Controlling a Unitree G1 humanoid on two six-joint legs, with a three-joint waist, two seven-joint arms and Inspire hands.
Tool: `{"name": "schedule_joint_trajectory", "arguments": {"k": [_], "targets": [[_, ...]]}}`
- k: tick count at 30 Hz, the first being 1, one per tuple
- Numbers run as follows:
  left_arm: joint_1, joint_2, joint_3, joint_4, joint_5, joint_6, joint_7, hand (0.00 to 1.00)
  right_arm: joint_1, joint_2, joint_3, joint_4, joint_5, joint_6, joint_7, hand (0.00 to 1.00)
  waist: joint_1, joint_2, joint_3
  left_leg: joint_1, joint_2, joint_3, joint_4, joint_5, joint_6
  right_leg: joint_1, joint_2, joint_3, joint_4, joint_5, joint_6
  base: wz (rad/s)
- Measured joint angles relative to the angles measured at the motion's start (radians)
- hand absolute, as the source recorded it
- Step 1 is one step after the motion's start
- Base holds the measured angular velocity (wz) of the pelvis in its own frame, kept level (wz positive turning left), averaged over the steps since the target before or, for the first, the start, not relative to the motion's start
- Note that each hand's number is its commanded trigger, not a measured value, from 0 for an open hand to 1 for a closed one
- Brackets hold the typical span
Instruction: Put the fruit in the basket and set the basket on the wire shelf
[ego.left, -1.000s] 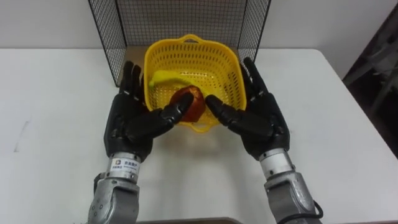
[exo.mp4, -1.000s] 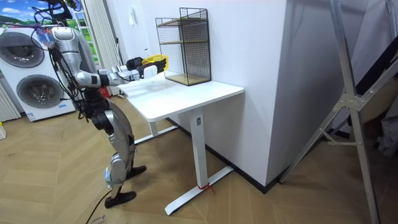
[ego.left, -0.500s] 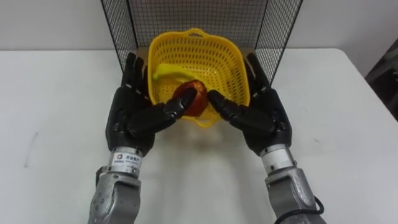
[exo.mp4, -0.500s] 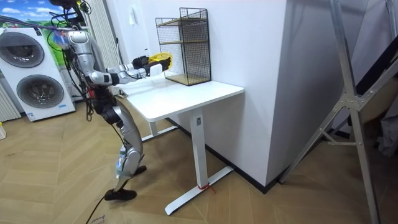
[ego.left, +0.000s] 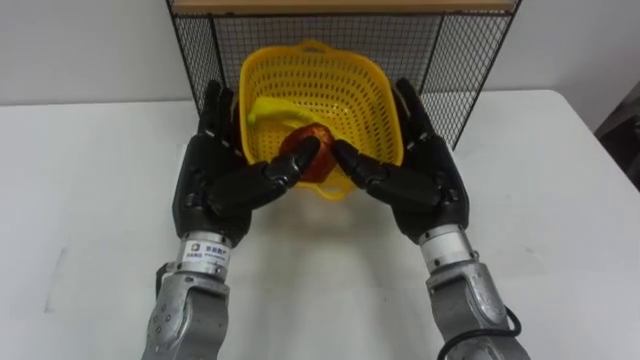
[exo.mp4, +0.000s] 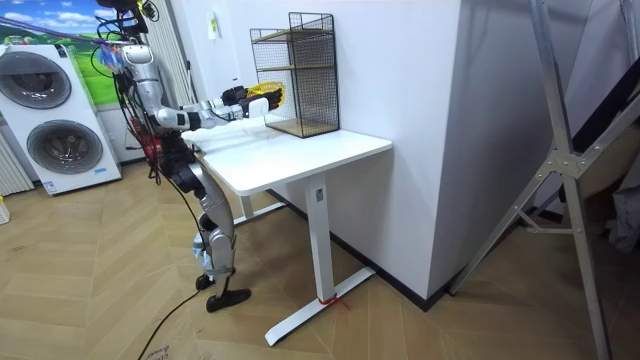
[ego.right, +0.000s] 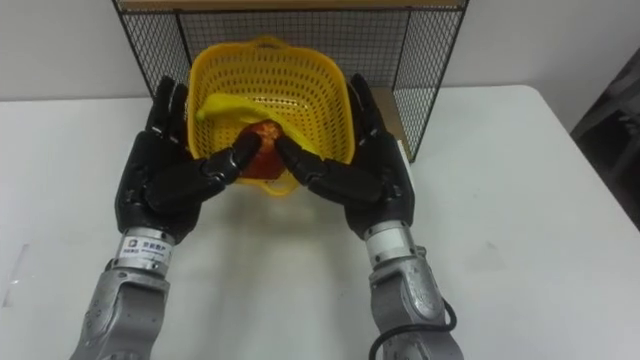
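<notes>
Left eye view: your straight-fingered left hand and right hand merely squeeze the yellow plastic mesh basket; uneven pressure could drop it.

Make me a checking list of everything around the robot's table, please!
surface: white table, bare around the arms.
job's things: yellow basket with a banana and a red apple inside, held up at the open front of the black wire shelf, which stands at the table's far edge by the wall.
clutter: nothing seen.
hands: left hand and right hand are open, with straight fingers pressed on the basket's two sides and thumbs at its near rim.
cables: a black one looped at the right forearm, and one trailing on the floor from the robot.
surroundings: two washing machines at the room view's left; wooden floor; the robot stands at the table's end, arms stretched to the shelf.
</notes>
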Motion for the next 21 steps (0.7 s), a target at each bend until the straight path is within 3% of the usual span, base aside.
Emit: {"name": "schedule_joint_trajectory", "arguments": {"k": [5, 16, 21], "targets": [[-0.003, -0.001, 0.000, 0.000, 0.000, 0.001, 0.000, 0.00, -0.004, 0.003, 0.001, 0.000, -0.007, -0.002, -0.019, 0.00, -0.001, 0.004, -0.0032, 0.011, 0.023, 0.022, -0.022, 0.001, -0.007, 0.028, 0.024, 0.009, -0.057, 0.033, -0.007, -0.15], [-0.003, -0.005, -0.001, 0.001, 0.000, 0.012, 0.000, 0.00, -0.004, 0.007, 0.003, -0.001, -0.008, -0.002, -0.047, 0.00, -0.001, 0.023, 0.0038, 0.068, 0.025, 0.051, -0.079, 0.003, -0.010, 0.068, 0.034, 0.026, -0.104, 0.043, -0.003, -0.09], [-0.034, -0.004, 0.003, 0.015, 0.000, 0.024, 0.001, 0.00, -0.017, 0.004, 0.003, -0.001, -0.006, -0.002, -0.068, 0.00, -0.001, 0.024, 0.0076, 0.084, 0.026, 0.048, -0.086, 0.004, -0.011, 0.089, 0.035, 0.022, -0.118, 0.045, -0.004, 0.02]]}}
